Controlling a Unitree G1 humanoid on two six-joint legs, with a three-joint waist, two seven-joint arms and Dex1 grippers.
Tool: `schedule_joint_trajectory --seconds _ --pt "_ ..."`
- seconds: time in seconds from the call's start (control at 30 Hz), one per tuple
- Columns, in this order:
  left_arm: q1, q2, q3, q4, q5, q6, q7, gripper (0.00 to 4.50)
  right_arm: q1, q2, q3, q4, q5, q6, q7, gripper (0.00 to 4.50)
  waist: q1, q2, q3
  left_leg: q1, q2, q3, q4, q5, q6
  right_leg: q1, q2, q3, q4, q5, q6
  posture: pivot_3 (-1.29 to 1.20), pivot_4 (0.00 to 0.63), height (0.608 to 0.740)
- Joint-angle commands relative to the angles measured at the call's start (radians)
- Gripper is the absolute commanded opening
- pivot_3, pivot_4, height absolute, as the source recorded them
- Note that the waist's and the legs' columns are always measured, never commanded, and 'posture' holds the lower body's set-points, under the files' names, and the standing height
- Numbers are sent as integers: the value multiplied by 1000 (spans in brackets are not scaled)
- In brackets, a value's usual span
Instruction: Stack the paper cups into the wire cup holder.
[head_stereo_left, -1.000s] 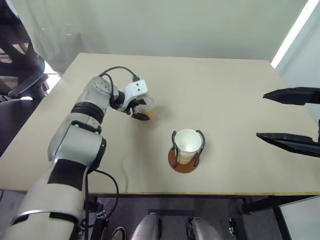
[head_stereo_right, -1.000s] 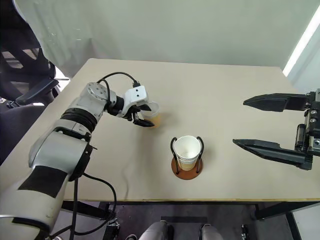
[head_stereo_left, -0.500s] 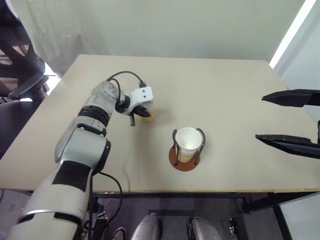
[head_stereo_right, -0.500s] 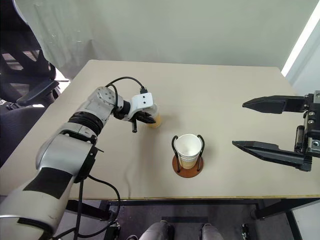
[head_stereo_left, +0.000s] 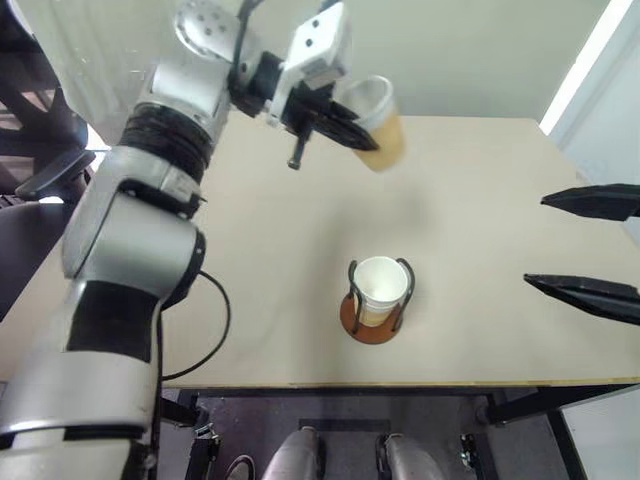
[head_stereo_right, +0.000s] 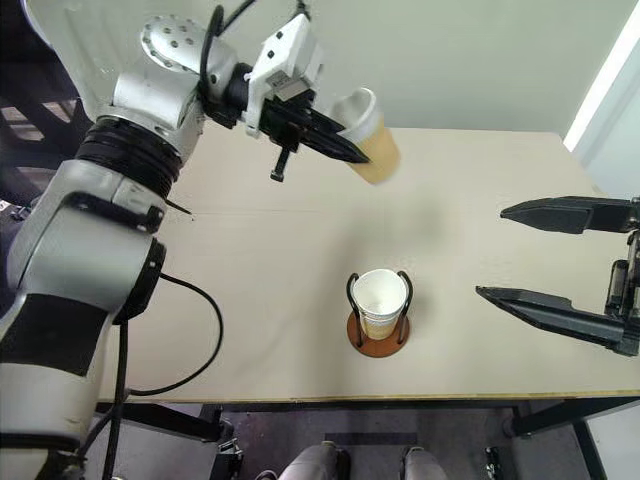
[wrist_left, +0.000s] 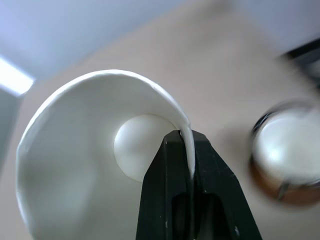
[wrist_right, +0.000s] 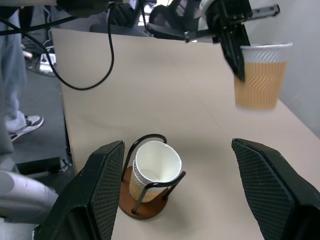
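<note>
We are holding one cup (head_stereo_right: 368, 138) in the air with our left gripper (head_stereo_right: 345, 152); its fingers (wrist_left: 185, 195) are pinching the cup's wall at the rim, one inside and one outside, so the cup is hanging tilted above the far part of the table (head_stereo_right: 480, 200). The holder (head_stereo_right: 378, 318) is standing near the front edge of the table, well apart from the lifted cup and lower than it. Cups (wrist_right: 152, 167) are already sitting inside the holder, between the two wire loops; in the right wrist view we are seeing what looks like more than one rim nested there, but we cannot tell the exact number. So, as we are judging it, part of the stacking is done, and the cup in our grip is waiting for its turn: it needs to come over the holder, stand upright and go down into the nested cup. We are not seeing any other loose cup on the table. Our right gripper (head_stereo_right: 560, 262) is hanging over the table's right side with its fingers spread wide and nothing between them, beside the holder but not touching it. Nothing is lying between the lifted cup and the holder, so the way looks free. A person's leg and shoe (wrist_right: 22, 125) are showing beside the table in the right wrist view, away from the work.
</note>
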Motion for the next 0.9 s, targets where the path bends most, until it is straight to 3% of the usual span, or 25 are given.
schedule_joint_trajectory --seconds 0.03,0.2,0.4,0.53,0.9 --pt "-30 44 -135 -130 -241 23 -35 15 7 3 -74 -26 43 15 -45 3512 -4 1 0 1 -1 1 0 1 -1 1 1 0 0 -1 1 0 150 740" --pt "-52 112 -271 -300 -452 58 -35 15 38 5 -141 -54 96 50 -98 3512 -5 3 0 1 0 2 0 -1 2 1 -1 2 0 -2 3 0 150 740" --pt "-104 193 -536 -379 -477 -48 -35 15 81 11 -198 -74 142 63 -138 3512 -4 4 1 3 -1 0 2 -6 9 4 -3 2 -1 -4 4 0 150 740" --pt "-138 169 -708 -329 -430 -174 -35 15 99 9 -208 -76 156 51 -153 3512 3 5 1 3 -2 -3 2 -6 10 5 -2 0 -1 -5 2 0 150 740" --pt "-173 119 -843 -267 -446 -268 -35 15 130 8 -246 -84 195 47 -182 3512 2 5 2 1 -1 -3 2 -7 9 5 -2 -2 -1 -4 2 0 150 740"
